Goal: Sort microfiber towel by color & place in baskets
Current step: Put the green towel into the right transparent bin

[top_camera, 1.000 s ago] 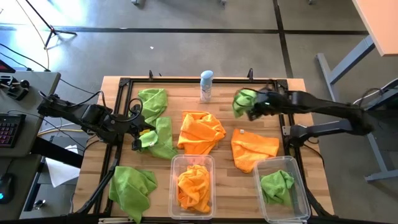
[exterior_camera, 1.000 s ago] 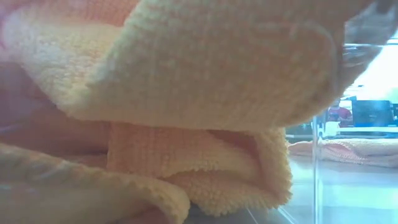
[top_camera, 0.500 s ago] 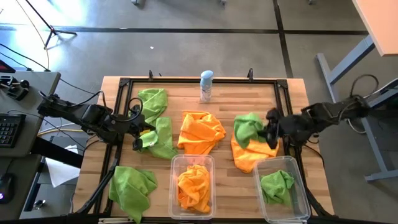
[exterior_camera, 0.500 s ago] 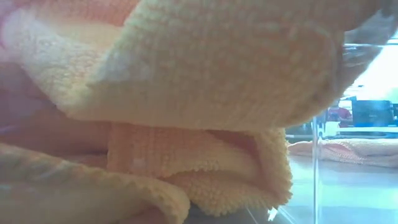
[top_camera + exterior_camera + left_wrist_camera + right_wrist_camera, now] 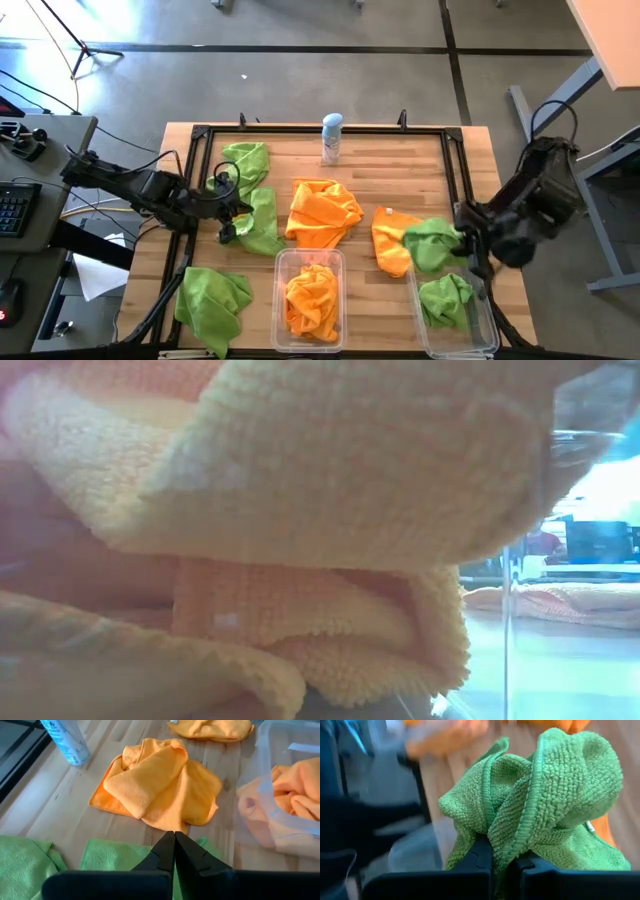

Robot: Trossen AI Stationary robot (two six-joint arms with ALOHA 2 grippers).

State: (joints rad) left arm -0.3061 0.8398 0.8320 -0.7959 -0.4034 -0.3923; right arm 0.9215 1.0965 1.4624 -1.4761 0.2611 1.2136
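Crowding the right fingers (image 5: 462,243)' green towel (image 5: 432,243): orange towel (image 5: 392,243), basket (image 5: 486,330).

No text, label, brand or number can be read in any view. The spray can (image 5: 332,137) carries a blue pattern, seen closer in the left wrist view (image 5: 66,741), but its markings are too small and blurred to make out.

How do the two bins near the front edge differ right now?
The middle bin holds an orange towel; the right bin holds a green towel. Nothing hangs over the middle bin, while the right gripper, shut on another green towel, is at the right bin's far rim. Both are clear, rectangular and alike in size.
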